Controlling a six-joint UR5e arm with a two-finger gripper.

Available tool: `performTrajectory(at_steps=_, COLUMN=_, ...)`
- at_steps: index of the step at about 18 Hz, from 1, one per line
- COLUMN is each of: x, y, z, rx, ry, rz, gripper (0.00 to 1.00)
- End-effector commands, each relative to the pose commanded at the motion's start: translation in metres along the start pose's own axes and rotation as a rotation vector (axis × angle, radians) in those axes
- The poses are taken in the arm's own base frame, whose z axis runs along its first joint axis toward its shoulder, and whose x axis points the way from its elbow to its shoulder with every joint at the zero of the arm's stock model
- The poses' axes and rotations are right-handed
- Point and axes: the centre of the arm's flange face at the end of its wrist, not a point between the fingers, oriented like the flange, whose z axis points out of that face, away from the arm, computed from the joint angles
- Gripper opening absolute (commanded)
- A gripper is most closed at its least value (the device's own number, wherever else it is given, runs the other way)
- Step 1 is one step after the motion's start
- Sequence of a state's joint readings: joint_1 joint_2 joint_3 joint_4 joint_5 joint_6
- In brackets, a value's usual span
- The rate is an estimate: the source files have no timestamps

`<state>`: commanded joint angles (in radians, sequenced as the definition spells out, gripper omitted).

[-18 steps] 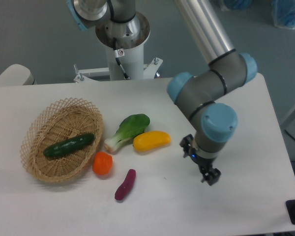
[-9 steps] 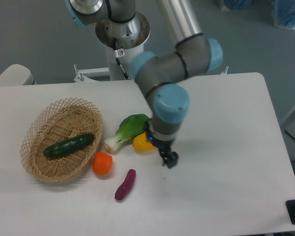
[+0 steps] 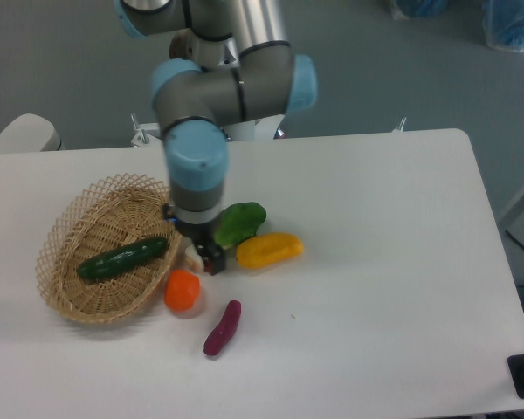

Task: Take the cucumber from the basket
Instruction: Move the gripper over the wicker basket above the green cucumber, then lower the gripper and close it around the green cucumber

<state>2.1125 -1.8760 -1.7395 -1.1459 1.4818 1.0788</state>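
hiding bok choy stem [image 3: 193, 256], jaws [image 3: 211, 260] — state unclear

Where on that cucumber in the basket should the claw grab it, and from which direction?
Probably around the middle of the cucumber, coming straight down from above. It lies flat on the bottom of the basket, whose raised woven rim blocks any sideways approach. Its slim body suits fingers closing across its width, not along its length. The gripper sits just outside the basket's right edge.
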Motion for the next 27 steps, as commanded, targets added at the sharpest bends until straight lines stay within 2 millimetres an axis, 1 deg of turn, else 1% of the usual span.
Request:
performTrajectory(at_steps=2, x=0.012, y=-0.017, z=0.008, rx=-0.004, ry=0.003, rz=-0.022, gripper=1.00)
performTrajectory(at_steps=4, x=0.022, y=-0.028, z=0.015, rx=0.003, ry=-0.009, rz=-0.039, gripper=1.00)
performTrajectory(at_steps=7, x=0.035, y=-0.049, z=0.037, rx=0.008, ry=-0.017, rz=-0.046, gripper=1.00)
performTrajectory(at_steps=8, x=0.037, y=-0.053, z=0.045, rx=0.003, ry=-0.011, rz=-0.055, gripper=1.00)
performTrajectory(at_steps=10, x=0.044, y=-0.059, z=0.057, rx=-0.010, ry=0.006, rz=-0.056, gripper=1.00)
performTrajectory(at_steps=14, x=0.054, y=-0.069, z=0.068, rx=-0.017, ry=0.010, rz=-0.073, gripper=1.00)
performTrajectory(at_steps=15, x=0.053, y=-0.071, z=0.073, rx=-0.018, ry=0.011, rz=-0.081, gripper=0.99)
performTrajectory(at_steps=17, x=0.048, y=-0.075, z=0.084, rx=-0.007, ry=-0.005, rz=-0.101, gripper=0.93)
performTrajectory(at_steps=19, x=0.051, y=-0.082, z=0.093, rx=-0.004, ry=-0.018, rz=-0.100, gripper=0.93)
performTrajectory(at_steps=21, x=0.051, y=-0.082, z=0.097, rx=-0.008, ry=-0.016, rz=-0.114, gripper=0.92)
performTrajectory(at_steps=25, x=0.052, y=-0.083, z=0.097, rx=-0.009, ry=-0.017, rz=-0.140, gripper=0.61)
performTrajectory(at_steps=27, x=0.052, y=-0.084, z=0.091, rx=-0.001, ry=-0.023, rz=-0.167, gripper=0.39)
